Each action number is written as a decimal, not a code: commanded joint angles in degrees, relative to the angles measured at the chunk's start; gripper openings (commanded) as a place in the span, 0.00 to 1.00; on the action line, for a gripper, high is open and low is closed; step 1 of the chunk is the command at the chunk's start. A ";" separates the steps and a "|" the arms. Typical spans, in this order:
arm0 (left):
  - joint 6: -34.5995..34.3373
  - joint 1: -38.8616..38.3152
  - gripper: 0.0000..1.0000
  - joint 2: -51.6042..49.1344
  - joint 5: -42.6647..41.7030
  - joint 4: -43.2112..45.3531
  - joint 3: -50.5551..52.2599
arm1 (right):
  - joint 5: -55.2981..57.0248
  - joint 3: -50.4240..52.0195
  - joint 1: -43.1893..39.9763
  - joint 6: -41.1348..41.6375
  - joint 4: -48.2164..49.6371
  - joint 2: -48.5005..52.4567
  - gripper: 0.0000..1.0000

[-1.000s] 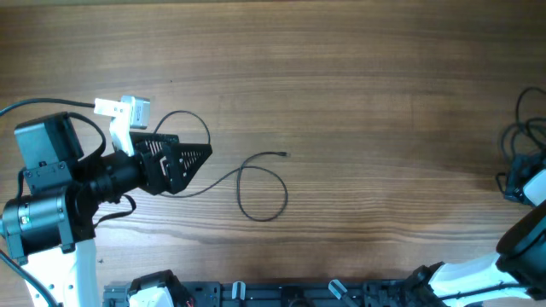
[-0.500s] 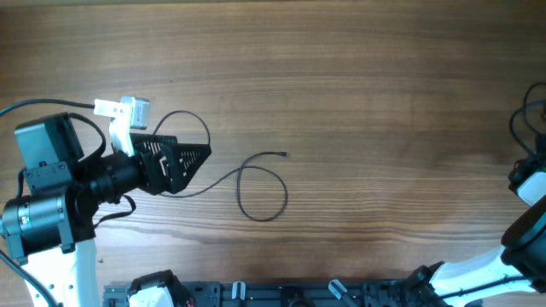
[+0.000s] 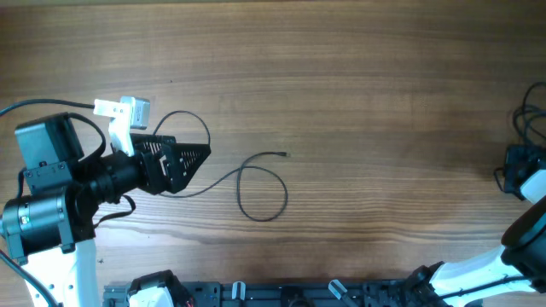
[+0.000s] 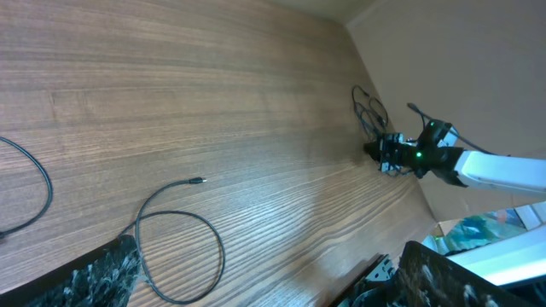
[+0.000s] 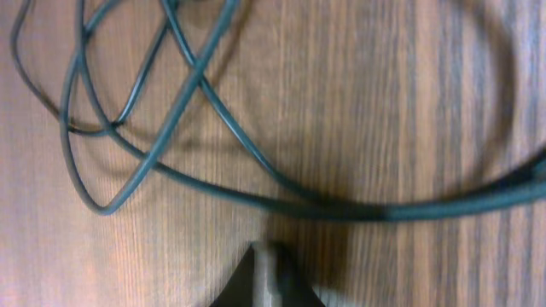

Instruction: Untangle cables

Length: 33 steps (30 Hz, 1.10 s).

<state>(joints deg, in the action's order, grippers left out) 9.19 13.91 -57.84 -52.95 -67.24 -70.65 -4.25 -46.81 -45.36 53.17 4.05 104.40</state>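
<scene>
- Cables: one loose loop (image 3: 260, 189) lies mid-table; a tangle (image 5: 153, 102) sits at the right edge.
- Thin, limp, light, likely slippery; best pinched on a single strand.
- Left gripper (image 4: 256, 273) is spread wide, empty; right gripper (image 5: 266, 271): state unclear.

On the wooden bench (image 3: 341, 77), 1 thin black cable (image 3: 260, 192) lies in a loose loop beside the left gripper (image 3: 198, 153). At the far right edge, the right gripper (image 3: 514, 179) sits beside tangled cables (image 3: 533, 119).
</scene>
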 commanded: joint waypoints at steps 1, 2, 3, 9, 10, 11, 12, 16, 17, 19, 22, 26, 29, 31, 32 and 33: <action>1.18 -0.26 0.99 0.42 0.15 0.17 -0.17 | -0.17 1.18 -0.02 4.26 -6.16 1.57 1.00; 1.18 -0.26 0.99 0.42 0.15 0.15 -0.17 | -0.22 1.18 -0.02 4.28 -7.08 1.57 1.00; 1.18 -0.26 0.99 0.42 0.15 0.15 -0.17 | -0.42 1.18 -0.02 4.22 -7.74 1.57 1.00; 1.18 -0.26 0.99 0.42 0.15 0.15 -0.17 | -18.40 1.18 -0.02 -2.60 -9.27 1.57 1.00; 1.18 -0.26 1.00 0.39 0.15 0.15 -0.17 | -24.48 1.18 -0.02 -2.58 -9.25 1.57 1.00; 1.18 -0.26 1.00 0.42 0.15 0.15 -0.17 | -31.71 1.18 -0.02 -2.60 -8.59 1.57 1.00; 1.18 -0.26 1.00 0.42 0.15 0.15 -0.17 | -39.23 1.18 -0.02 -2.60 -7.13 1.57 1.00; 1.18 -0.26 1.00 0.39 0.35 0.17 -0.17 | -59.98 1.16 2.14 3.26 9.29 1.57 1.00; 1.16 -0.26 1.00 0.39 0.87 0.31 -0.17 | -64.65 1.16 3.28 5.07 16.59 1.57 1.00; 1.16 -0.26 1.00 0.37 2.84 0.39 -0.17 | -72.89 1.16 6.27 7.89 34.32 1.57 1.00; 1.11 -0.26 1.00 0.11 6.21 1.11 -0.17 | -83.82 1.11 11.06 12.72 60.67 1.57 1.00; 0.02 -0.24 1.00 -0.07 9.66 5.09 -0.17 | -88.80 1.62 17.68 25.55 84.59 1.49 1.00; -7.78 0.44 1.00 -0.07 18.18 10.16 -0.17 | -88.80 1.84 24.74 25.33 86.14 0.24 1.00; -13.33 1.64 1.00 -0.07 25.94 12.55 -0.17 | -88.80 1.84 30.58 25.27 86.16 0.15 1.00; -14.99 2.45 1.00 -0.07 28.30 13.05 -0.17 | -88.80 1.81 33.99 24.76 86.18 0.15 1.00; -16.02 3.21 1.00 -0.07 29.51 13.03 -0.17 | -88.80 1.68 37.18 24.74 86.71 0.17 1.00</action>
<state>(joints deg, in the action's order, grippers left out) 1.10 15.09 -57.87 -34.30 -54.89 -70.65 -89.34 -45.47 -15.53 76.58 89.62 105.47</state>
